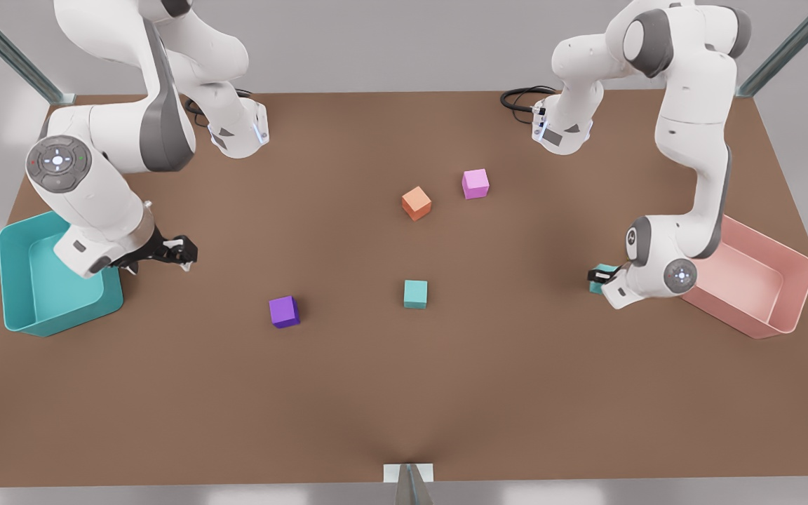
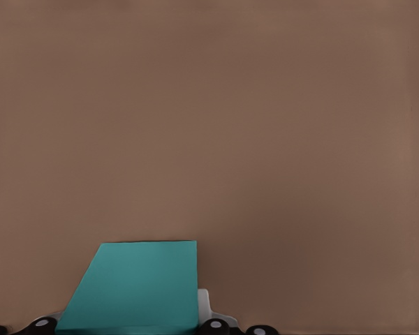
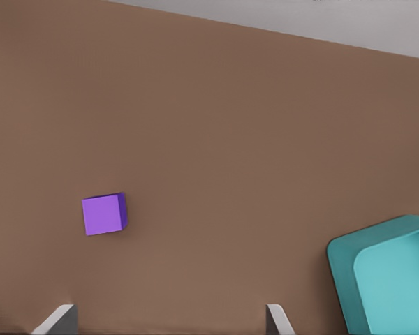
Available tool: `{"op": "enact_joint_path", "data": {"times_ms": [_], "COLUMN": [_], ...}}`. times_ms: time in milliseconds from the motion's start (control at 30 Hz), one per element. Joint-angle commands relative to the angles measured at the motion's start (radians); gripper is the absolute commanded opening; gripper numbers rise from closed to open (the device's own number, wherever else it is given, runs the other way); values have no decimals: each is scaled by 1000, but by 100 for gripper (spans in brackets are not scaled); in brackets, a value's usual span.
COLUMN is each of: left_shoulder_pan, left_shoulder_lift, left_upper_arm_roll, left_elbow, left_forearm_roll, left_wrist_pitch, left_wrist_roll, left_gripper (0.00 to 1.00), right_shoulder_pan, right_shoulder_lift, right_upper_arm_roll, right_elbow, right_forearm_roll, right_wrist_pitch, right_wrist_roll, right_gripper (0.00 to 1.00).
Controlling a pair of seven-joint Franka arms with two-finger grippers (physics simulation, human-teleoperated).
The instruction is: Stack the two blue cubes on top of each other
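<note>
One blue cube [image 1: 415, 294] rests alone on the brown table near the middle. The other blue cube [image 1: 595, 281] is low at the front view's right, beside the pink bin; my left gripper [image 1: 600, 276] is shut on it. It looms large between the fingers in the left wrist view, blue cube [image 2: 136, 286], left gripper [image 2: 129, 319]. My right gripper [image 1: 184, 253] hovers open at the front view's left next to the teal bin, holding nothing; its fingertips [image 3: 57, 319] stand wide apart.
A teal bin [image 1: 14, 247] [image 3: 340, 259] sits at the front view's left edge and a pink bin [image 1: 794, 289] at its right. A purple cube [image 1: 284, 311] [image 3: 103, 214], an orange cube [image 1: 416, 203] and a pink cube [image 1: 475, 184] lie loose on the table.
</note>
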Motion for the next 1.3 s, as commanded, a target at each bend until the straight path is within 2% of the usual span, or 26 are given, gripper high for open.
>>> {"op": "enact_joint_path", "data": {"times_ms": [0,33,133,167,267,367,467,567,633,1000,1033,1067,1100,1267], "left_shoulder_pan": [-70,-152,-164,-173,-310,-360,-456,-475,-482,-483,-483,-483,-482,-480], "left_shoulder_lift": [-47,-46,-3,71,198,243,352,358,358,412,412,412,415,416], "left_upper_arm_roll": [0,-12,-227,-297,-299,-297,-290,-294,-301,-307,-305,-305,-305,-305], "left_elbow": [4,44,168,264,482,553,676,674,679,723,725,725,725,748], "left_forearm_roll": [-16,-16,-17,-16,-13,-13,-2,-11,-22,-17,-16,-17,-17,-17], "left_wrist_pitch": [-7,-48,-53,-53,-53,-53,-53,-119,-240,-225,-225,-225,-225,-226], "left_wrist_roll": [-86,-241,-623,-706,-1007,-1117,-1205,-1228,-1239,-1234,-1234,-1231,-1229,-1232], "left_gripper": [56,56,56,56,56,56,56,56,56,56,58,87,100,100], "right_shoulder_pan": [-2,-2,-2,-2,-2,-2,-2,-2,-12,-10,-10,-10,-10,-10], "right_shoulder_lift": [0,0,0,7,11,13,13,13,13,16,17,17,17,17], "right_upper_arm_roll": [0,0,0,0,0,0,0,0,-2,0,0,0,0,0], "right_elbow": [1,1,1,1,1,1,1,1,1,1,1,1,1,1], "right_forearm_roll": [1,1,1,1,-1,1,1,1,1,-1,-1,-1,-1,-1], "right_wrist_pitch": [-11,-11,-11,-11,-11,-11,-13,-13,-33,-33,-33,-33,-33,-33], "right_wrist_roll": [-387,-387,-387,-389,-389,-389,-389,-389,-389,-390,-390,-390,-389,-389], "right_gripper": [100,100,100,100,100,100,100,100,100,100,100,100,100,100]}}
